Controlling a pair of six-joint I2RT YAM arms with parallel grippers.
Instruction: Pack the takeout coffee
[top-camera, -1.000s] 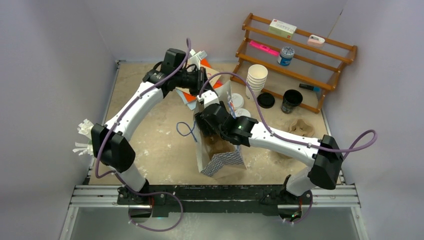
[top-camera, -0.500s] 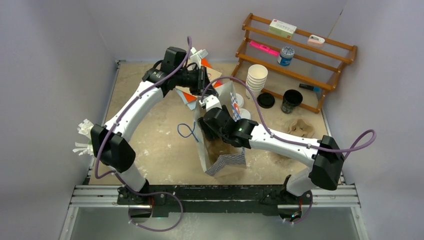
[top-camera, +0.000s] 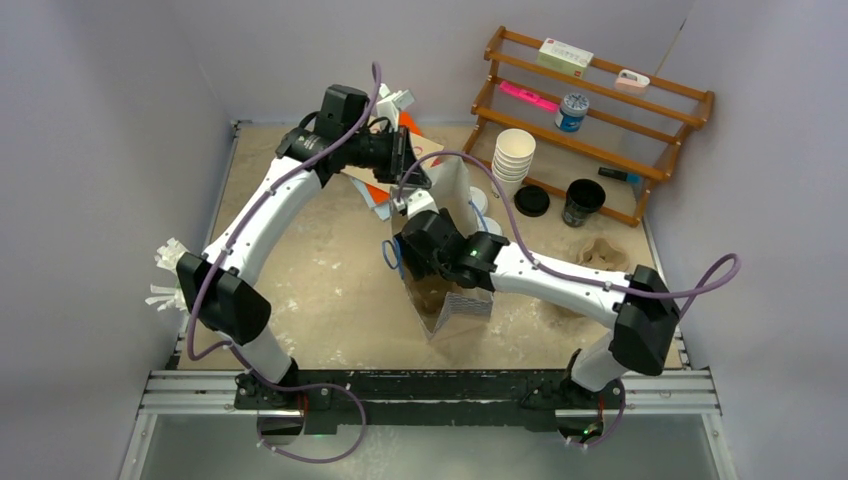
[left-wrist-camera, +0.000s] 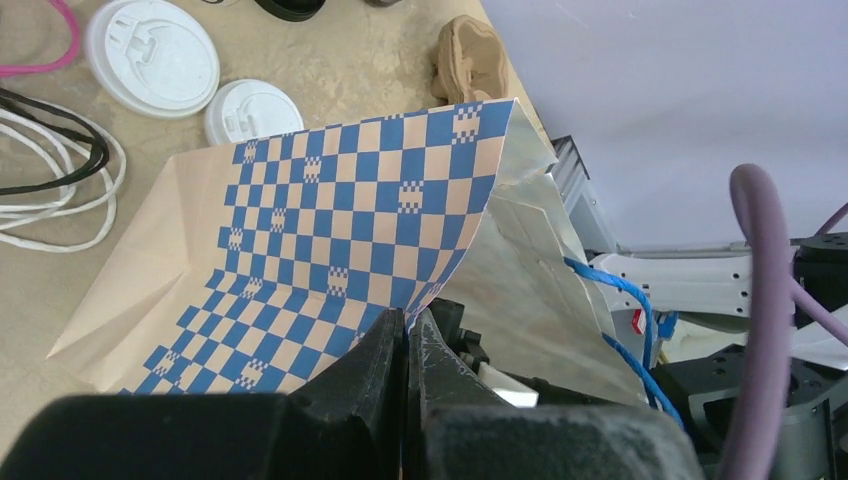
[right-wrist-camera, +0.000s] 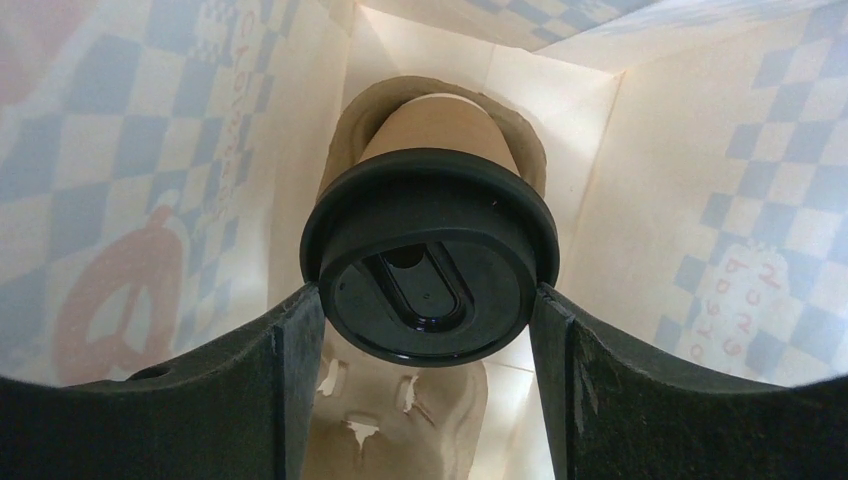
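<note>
Status: mid-pack, on the insert step.

Left gripper (left-wrist-camera: 406, 318): jaws pinched tight on the top edge of the checked paper bag (left-wrist-camera: 330, 250), holding the mouth up and open. In the overhead view that pinch is at 12 o'clock on the bag, which stands near table centre.

Right gripper (right-wrist-camera: 428, 300): down inside the bag. Jaws are wide and clamped on the black lid of the coffee cup (right-wrist-camera: 437, 130), one finger at 9 o'clock and one at 3 o'clock on the lid rim, both touching.

Cup location: inside the bag, upright relative to my fingers. Its brown body sits in a socket of the pulp carrier (right-wrist-camera: 395, 405) on the bag floor. I can't tell if it's fully bottomed out. One empty socket shows at 6 o'clock of the cup.

Next move, my read:
- Confirm the cup is seated, then open the right jaws just enough to clear the lid rim.
- Pull straight out along the bag axis. The walls are close on both sides, so any sideways drift could snag the paper or tip the cup.
- Left pinch shouldn't let go until the right arm is clear, or the mouth may fold.

Two white lids (left-wrist-camera: 152, 55) sit on the table at about 1 o'clock past the bag. I can't tell if cups are under them. If so, the empty socket takes one.
</note>
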